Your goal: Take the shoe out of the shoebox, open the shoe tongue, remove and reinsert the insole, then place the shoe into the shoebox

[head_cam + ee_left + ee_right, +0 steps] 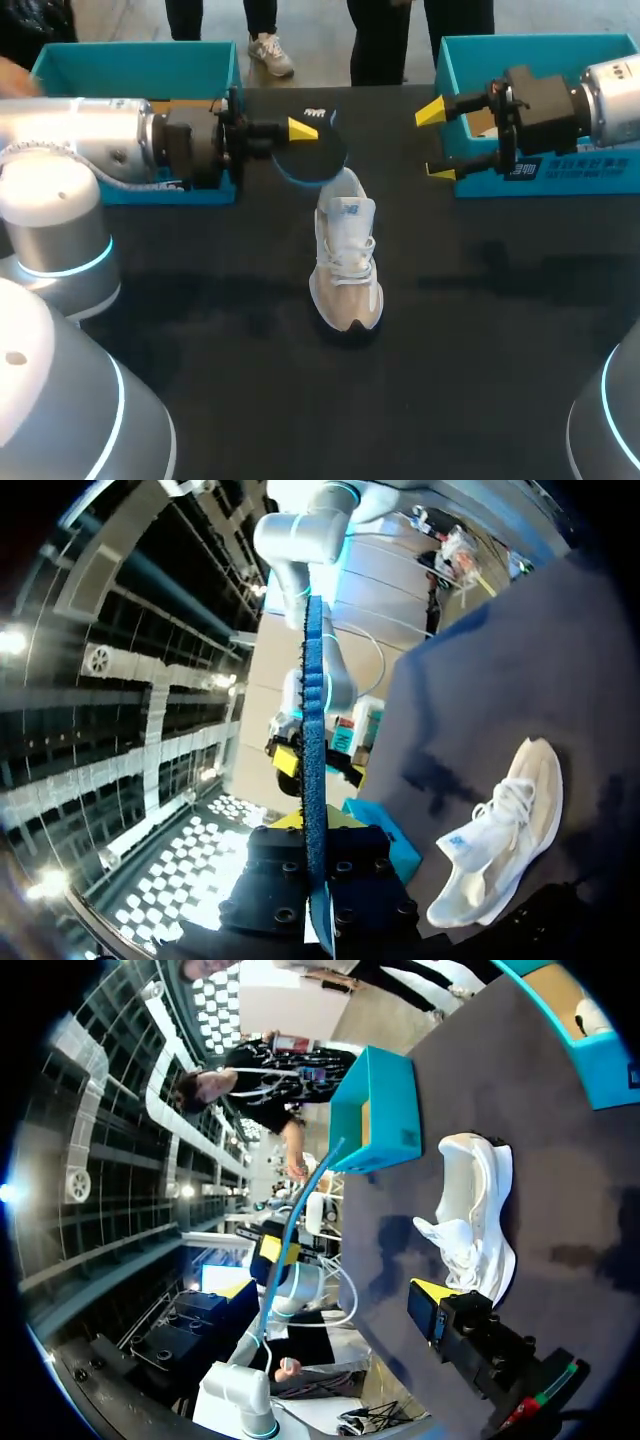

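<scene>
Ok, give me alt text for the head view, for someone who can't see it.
A white sneaker sits on the dark table, toe toward the camera, while the left gripper holds a dark blue insole by its middle. The right gripper hangs open near the right teal shoebox; a second teal shoebox sits far left.

- My left arm (100, 145) lies level above the table, and its gripper (300, 134) is clamped on the insole (318, 160).
- My right arm (600, 100) lies level opposite, and its gripper (437, 142) has its jaws spread wide.
</scene>
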Motion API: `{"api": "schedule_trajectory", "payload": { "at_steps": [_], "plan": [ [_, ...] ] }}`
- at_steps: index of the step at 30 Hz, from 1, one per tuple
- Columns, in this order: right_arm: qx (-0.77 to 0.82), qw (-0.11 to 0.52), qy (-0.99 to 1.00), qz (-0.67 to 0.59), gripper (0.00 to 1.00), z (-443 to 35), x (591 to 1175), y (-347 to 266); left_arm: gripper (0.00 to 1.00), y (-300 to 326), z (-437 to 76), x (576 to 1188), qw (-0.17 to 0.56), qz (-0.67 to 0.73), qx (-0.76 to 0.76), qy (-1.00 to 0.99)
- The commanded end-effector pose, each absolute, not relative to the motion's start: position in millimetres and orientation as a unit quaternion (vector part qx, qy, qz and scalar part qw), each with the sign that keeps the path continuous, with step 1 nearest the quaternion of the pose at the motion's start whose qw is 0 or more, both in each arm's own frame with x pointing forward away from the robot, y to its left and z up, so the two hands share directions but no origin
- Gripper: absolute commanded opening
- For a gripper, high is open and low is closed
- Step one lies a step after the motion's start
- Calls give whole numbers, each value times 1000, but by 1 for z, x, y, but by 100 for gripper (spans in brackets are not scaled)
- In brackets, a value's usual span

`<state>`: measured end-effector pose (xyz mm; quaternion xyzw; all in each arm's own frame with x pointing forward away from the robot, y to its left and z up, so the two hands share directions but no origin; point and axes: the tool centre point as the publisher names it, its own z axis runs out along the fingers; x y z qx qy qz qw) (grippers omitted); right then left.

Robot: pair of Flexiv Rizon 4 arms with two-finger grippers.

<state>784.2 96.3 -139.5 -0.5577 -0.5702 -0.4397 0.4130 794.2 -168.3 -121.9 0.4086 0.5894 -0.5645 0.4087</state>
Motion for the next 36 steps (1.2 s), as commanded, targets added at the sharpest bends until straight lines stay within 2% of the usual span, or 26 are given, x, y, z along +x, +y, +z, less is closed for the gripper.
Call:
{"api": "schedule_trajectory", "payload": {
  "at_steps": [1, 17, 31, 36],
  "plan": [
    [-559, 412, -571, -438, 100, -139, 784, 97, 0, -164, -115, 794, 376, -591, 379, 605],
    [-559, 412, -571, -438, 100, -139, 784, 97, 0, -161, -110, 774, 200, -653, 203, 701],
    [-559, 412, -571, -438, 100, -139, 784, 97, 0, -166, -102, 772, -28, -701, 13, 712],
    [-559, 412, -571, -438, 100, -139, 784, 97, 0, -166, -100, 772, -37, -708, 8, 705]
  ]
}}
